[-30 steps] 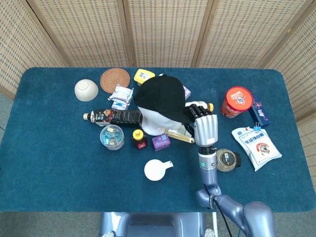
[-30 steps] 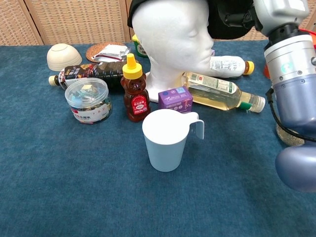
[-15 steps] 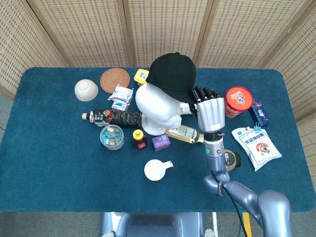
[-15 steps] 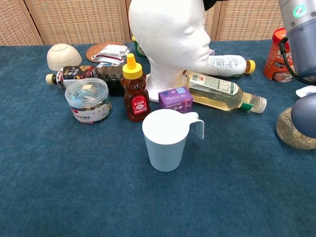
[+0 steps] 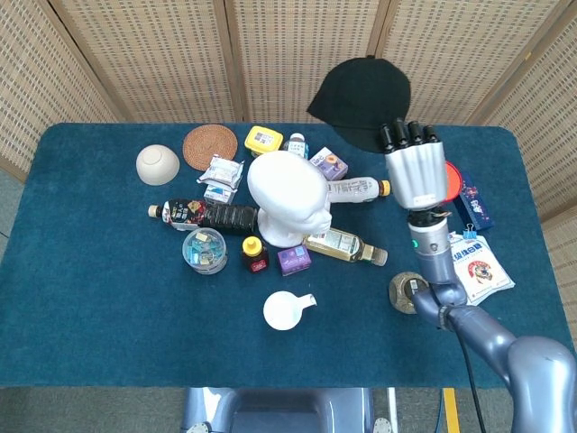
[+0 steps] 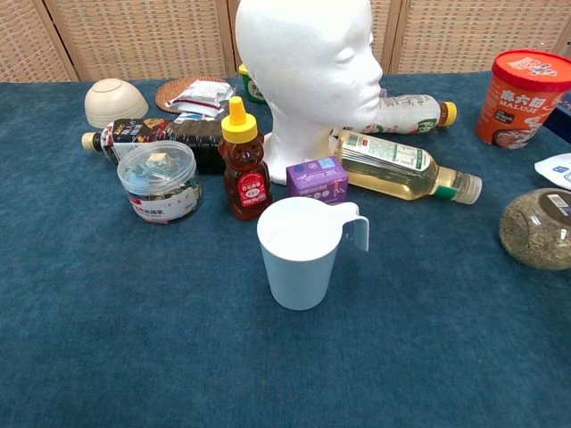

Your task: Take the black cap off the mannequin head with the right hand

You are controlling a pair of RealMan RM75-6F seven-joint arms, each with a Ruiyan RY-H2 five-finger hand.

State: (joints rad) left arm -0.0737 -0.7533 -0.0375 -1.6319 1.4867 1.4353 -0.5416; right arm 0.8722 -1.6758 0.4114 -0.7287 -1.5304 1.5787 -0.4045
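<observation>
Black cap (image 5: 361, 97) now lifted clear of bare mannequin head (image 5: 287, 197), gripped by right hand (image 5: 415, 171) toward 2 o'clock; removal essentially done, left hand unseen.

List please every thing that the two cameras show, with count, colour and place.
black cap: 1, lifted, right of head
white foam mannequin head: 1, centre
white plastic cup: 1, front
honey bear bottle: 1, amber
purple box: 1, beside head
clear round tub: 1, left
dark bottle: 1, lying
cream bowl: 1, far left
woven coaster: 1, brown
red canister: 1, right
right hand: 1, grey, holds cap
</observation>
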